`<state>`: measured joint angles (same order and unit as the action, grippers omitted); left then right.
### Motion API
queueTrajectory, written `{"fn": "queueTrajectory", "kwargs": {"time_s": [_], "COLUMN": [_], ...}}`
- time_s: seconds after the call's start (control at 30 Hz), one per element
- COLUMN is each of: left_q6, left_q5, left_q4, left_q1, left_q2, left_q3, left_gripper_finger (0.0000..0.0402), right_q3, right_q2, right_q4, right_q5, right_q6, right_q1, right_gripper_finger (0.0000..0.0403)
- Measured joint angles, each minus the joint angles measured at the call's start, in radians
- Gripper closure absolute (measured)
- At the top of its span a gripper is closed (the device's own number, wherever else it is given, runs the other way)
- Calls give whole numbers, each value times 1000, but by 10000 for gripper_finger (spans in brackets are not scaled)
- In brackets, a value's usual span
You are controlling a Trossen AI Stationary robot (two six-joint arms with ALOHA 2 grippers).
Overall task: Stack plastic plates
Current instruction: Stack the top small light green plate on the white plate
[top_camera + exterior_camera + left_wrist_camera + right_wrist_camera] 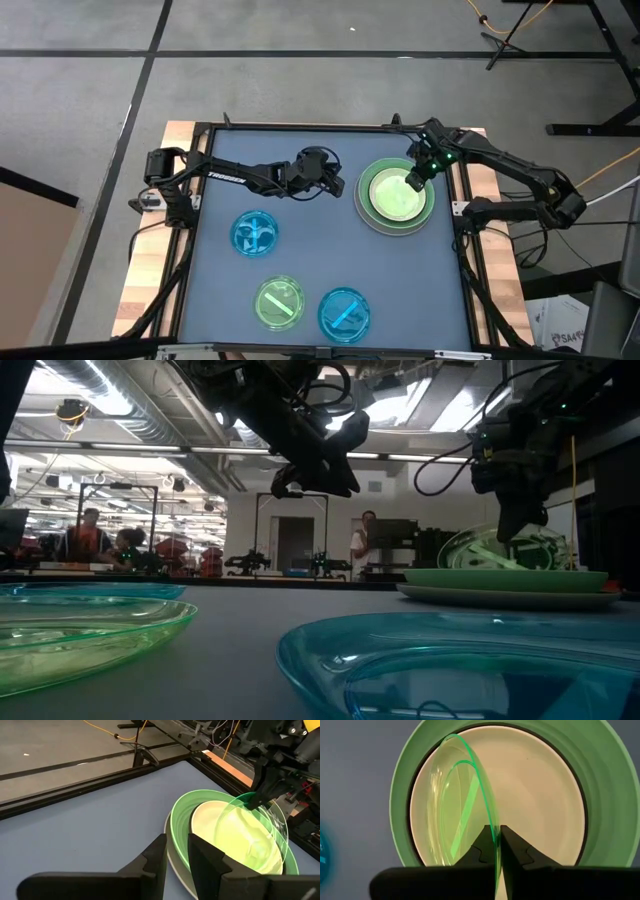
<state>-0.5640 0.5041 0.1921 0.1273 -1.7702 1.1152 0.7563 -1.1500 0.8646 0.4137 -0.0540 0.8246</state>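
Three small translucent plates lie near: a blue plate (254, 234) at left, a green plate (280, 302), another blue one (344, 313). Far right, the right gripper (416, 180) pinches a tilted green translucent plate (457, 815) over the white plate (396, 196), light green plate (366, 185) and grey plate (392, 229). The left gripper (340, 186), fingers slightly apart, hovers just left.

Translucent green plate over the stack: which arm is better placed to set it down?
Right. Its end effector already pinches the translucent green plate by the rim, tilted over the white plate. The left end effector holds nothing.
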Motion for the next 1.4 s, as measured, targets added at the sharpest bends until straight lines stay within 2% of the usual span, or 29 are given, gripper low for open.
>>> {"fn": "queueTrajectory", "kwargs": {"time_s": [0.43,0.63,0.83,1.13,1.23,1.4], "left_q6": [0,0,0,0,0,0], "left_q5": [0,0,0,0,0,0], "left_q4": [0,0,0,-1,-1,-9], "left_q1": [0,0,0,0,0,0], "left_q2": [0,0,0,0,0,0], "left_q3": [0,0,0,0,0,0], "left_gripper_finger": [331,331,331,331,331,331], "right_q3": [0,0,0,0,0,0], "right_q2": [0,0,0,0,0,0], "right_q4": [0,-3,-3,-3,-3,-3], "right_q5": [-1,-5,-64,-67,-112,-284], "right_q6": [0,0,1,-3,-4,-4], "right_q1": [0,0,0,0,0,1], "right_gripper_finger": [400,356,311,306,307,307]}}
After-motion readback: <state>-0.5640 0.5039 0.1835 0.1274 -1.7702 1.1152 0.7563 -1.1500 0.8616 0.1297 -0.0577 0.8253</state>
